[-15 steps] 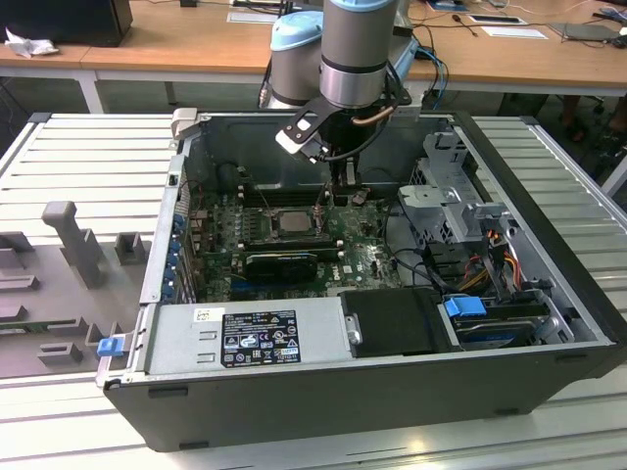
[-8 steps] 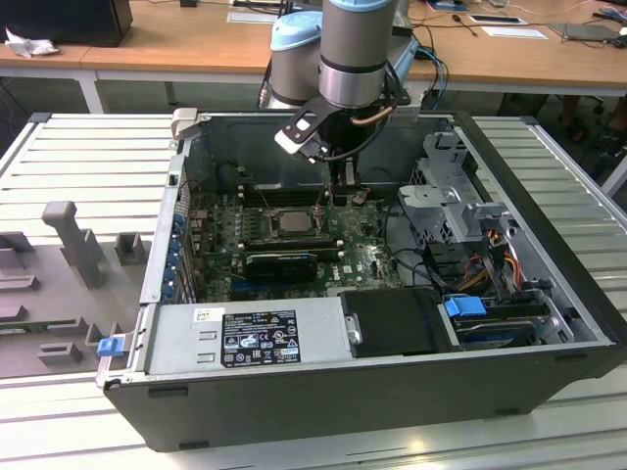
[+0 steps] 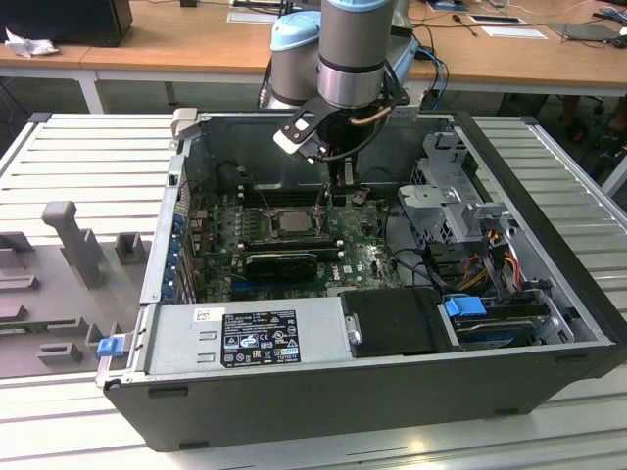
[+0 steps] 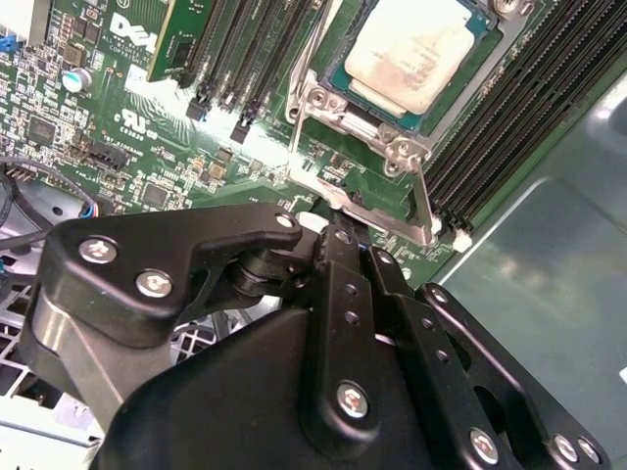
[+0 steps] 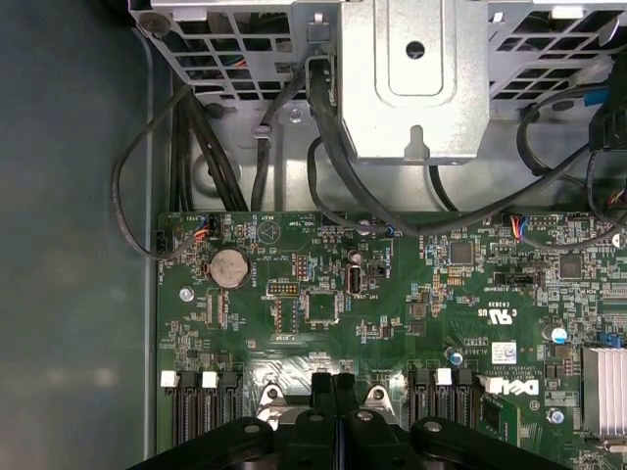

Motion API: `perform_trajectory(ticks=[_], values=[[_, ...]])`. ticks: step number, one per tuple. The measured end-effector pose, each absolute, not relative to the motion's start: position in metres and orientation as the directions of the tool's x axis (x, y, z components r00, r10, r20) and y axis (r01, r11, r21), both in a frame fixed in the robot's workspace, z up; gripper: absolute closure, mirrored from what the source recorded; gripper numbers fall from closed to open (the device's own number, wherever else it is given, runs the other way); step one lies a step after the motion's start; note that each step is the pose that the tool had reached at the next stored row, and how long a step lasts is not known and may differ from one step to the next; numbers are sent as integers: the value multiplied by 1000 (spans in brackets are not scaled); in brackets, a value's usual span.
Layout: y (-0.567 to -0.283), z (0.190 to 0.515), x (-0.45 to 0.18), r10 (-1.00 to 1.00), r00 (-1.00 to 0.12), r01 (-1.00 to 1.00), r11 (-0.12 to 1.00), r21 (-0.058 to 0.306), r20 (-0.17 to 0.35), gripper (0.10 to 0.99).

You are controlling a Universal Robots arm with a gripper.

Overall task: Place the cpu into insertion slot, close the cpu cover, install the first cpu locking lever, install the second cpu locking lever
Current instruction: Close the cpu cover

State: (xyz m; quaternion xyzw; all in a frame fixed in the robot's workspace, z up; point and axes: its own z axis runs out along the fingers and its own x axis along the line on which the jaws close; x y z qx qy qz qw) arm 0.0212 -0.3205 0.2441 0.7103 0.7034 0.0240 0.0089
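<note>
The cpu (image 4: 416,49), a flat square chip with a dull silver top, lies in the insertion slot (image 4: 387,147) on the green motherboard (image 5: 411,294); it also shows in the exterior view (image 3: 294,221). The cpu cover (image 4: 315,98), a silver frame, lies flat around the chip. A thin metal locking lever (image 4: 423,196) runs along the slot's edge. My gripper (image 4: 338,230) reaches down into the open case with its fingers together, tips at the lever's bar beside the slot. The gripper (image 3: 336,196) sits just to the exterior view's right of the cpu. The fingers (image 5: 323,387) touch each other.
Long black memory slots (image 4: 245,59) flank the socket. A grey power supply box (image 3: 245,338) lines the case's near wall. A metal drive cage (image 5: 411,78) with black cables (image 5: 323,117) stands beyond the board. The case walls (image 3: 509,166) close in on all sides.
</note>
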Motion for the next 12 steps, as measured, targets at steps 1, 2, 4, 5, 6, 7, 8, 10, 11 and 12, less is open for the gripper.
perform_trajectory(ticks=[1,2,4,5,6,7,8,10,11,12], values=[[-321,244,21,1000,9,999,-10,47,22,980],[-321,244,21,1000,9,999,-10,46,22,980],[-321,244,21,1000,9,999,-10,47,22,980],[-321,244,20,1000,9,999,-10,46,22,980],[-321,244,20,1000,9,999,-10,47,22,980],[-321,244,20,1000,9,999,-10,46,22,980],[-321,244,19,1000,9,999,-10,46,22,980],[-321,244,19,1000,9,999,-10,47,22,980],[-321,244,17,1000,9,999,-10,46,22,980],[-321,244,16,1000,9,999,-10,46,22,980]])
